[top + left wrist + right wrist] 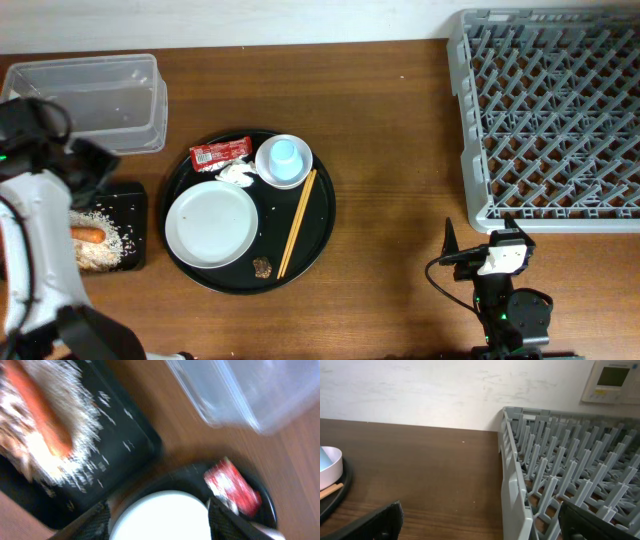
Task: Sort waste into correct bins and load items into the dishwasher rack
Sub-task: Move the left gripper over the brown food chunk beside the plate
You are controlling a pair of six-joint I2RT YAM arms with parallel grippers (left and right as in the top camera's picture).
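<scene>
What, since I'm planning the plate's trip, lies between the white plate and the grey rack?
The wooden chopsticks and the white bowl with the blue cup, lying on the round tray right of the plate. Past the tray, bare table runs to the rack.

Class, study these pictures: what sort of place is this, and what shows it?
Likely a mock kitchen clean-up station on a wooden table: a grey dishwasher rack, a white plate on a tray, and food scraps in a black bin.

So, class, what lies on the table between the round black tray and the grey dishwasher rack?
Nothing: the wooden table between the round black tray and the dishwasher rack is bare, shown best in the overhead view.
</scene>
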